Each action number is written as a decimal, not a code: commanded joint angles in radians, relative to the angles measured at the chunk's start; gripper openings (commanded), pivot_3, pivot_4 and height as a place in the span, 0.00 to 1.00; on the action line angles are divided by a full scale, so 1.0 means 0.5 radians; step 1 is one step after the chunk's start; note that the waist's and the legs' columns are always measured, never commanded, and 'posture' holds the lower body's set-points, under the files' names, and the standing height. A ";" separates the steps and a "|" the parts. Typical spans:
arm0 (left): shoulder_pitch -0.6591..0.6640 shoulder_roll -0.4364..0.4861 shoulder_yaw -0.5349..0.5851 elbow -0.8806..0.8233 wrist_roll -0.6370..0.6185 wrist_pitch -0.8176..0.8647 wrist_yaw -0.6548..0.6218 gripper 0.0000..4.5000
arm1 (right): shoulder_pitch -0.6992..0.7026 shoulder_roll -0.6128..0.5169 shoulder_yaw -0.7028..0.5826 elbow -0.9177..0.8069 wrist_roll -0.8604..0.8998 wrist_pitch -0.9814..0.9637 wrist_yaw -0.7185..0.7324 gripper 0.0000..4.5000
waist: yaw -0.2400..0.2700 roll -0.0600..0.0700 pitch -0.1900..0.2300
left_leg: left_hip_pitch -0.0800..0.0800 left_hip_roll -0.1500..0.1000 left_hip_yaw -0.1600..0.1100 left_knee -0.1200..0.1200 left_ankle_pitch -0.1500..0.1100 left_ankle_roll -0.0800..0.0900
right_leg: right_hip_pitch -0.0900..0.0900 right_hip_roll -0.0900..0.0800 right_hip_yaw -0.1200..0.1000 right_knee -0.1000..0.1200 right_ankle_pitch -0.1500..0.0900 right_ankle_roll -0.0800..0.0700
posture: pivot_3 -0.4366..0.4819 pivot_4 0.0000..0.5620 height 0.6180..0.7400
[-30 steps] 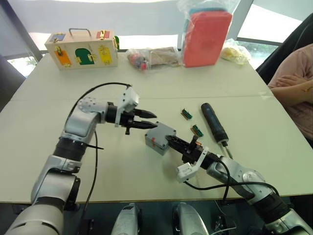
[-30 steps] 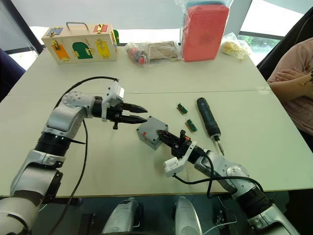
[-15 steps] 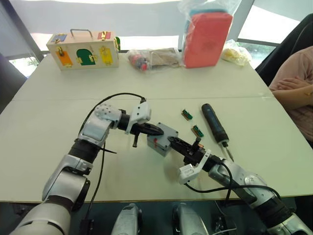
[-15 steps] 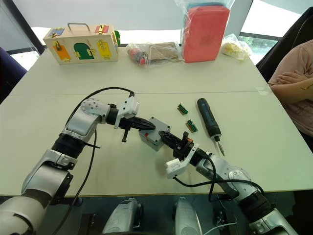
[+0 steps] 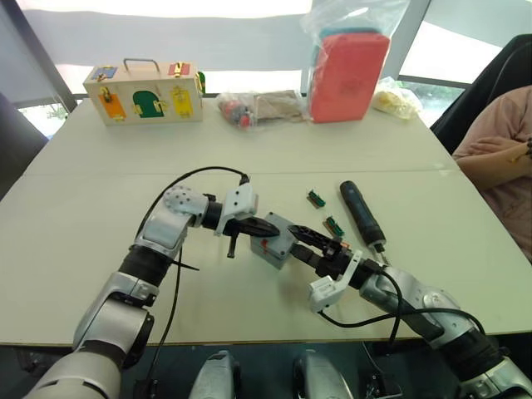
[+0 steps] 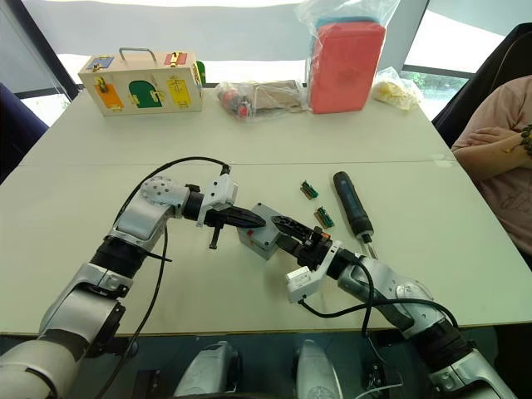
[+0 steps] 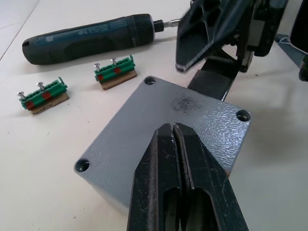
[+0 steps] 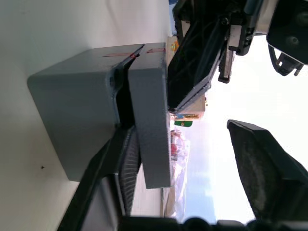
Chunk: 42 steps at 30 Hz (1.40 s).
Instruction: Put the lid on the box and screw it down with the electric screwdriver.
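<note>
The left gripper (image 7: 174, 129) is pressing its closed fingers on the lid (image 7: 168, 120). The right gripper (image 6: 287, 226) is keeping its fingers wide: one is sitting between lid and box (image 8: 72, 125), the other is standing apart.

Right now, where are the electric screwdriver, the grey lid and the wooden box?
Electric screwdriver (image 5: 359, 211): left eye view, black handle.
Lid (image 7: 163, 114): left wrist view, grey top face.
Wooden box (image 5: 146, 93): left eye view, front with coloured doors.

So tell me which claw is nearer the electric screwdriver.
Right. The right claw sits at the box, on the side facing the screwdriver; the left claw rests on the lid from the far side.
</note>
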 commanded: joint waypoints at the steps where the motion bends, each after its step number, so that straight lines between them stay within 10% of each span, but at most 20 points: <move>1: 0.083 -0.007 -0.118 0.098 0.132 0.010 0.017 0.00 | 0.111 -0.090 0.031 0.076 -0.026 -0.036 0.063 0.93 | 0.002 0.000 -0.007 | 0.004 0.000 0.000 0.000 -0.001 0.002 | 0.005 0.000 0.000 -0.002 -0.002 -0.003 | 0.48 0.27 0.92; 24: 0.126 -0.092 -0.164 0.391 0.229 -0.109 0.119 0.00 | 0.136 -0.363 -0.200 -0.050 0.347 -0.226 0.325 0.99 | 0.035 0.011 -0.037 | 0.032 -0.002 -0.005 -0.008 -0.007 0.010 | 0.044 -0.004 0.005 -0.034 -0.005 -0.006 | 0.48 0.27 0.92; 30: 0.134 -0.096 0.033 0.116 -0.002 0.052 0.123 0.00 | 0.134 -0.247 -0.191 -0.131 1.126 -0.044 0.761 0.99 | 0.034 0.011 -0.035 | 0.031 0.003 -0.010 -0.010 -0.007 0.010 | 0.043 -0.001 0.004 -0.034 -0.006 -0.006 | 0.48 0.27 0.92; 35: 0.099 0.006 0.269 -0.128 -0.154 0.257 0.245 0.00 | 0.224 -0.284 -0.228 -0.327 1.917 0.539 1.308 0.70 | 0.037 0.010 -0.011 | 0.025 0.004 -0.011 -0.010 -0.007 0.010 | 0.037 -0.001 0.004 -0.033 -0.005 -0.005 | 0.48 0.27 0.92; 42: 0.189 0.125 0.362 -0.150 -0.102 0.266 0.421 0.00 | 0.232 -0.125 -0.281 -0.485 2.177 1.192 1.382 0.11 | 0.037 0.018 -0.004 | -0.006 0.005 -0.013 -0.007 -0.006 0.010 | 0.003 0.000 0.003 -0.026 -0.003 -0.003 | 0.48 0.27 0.92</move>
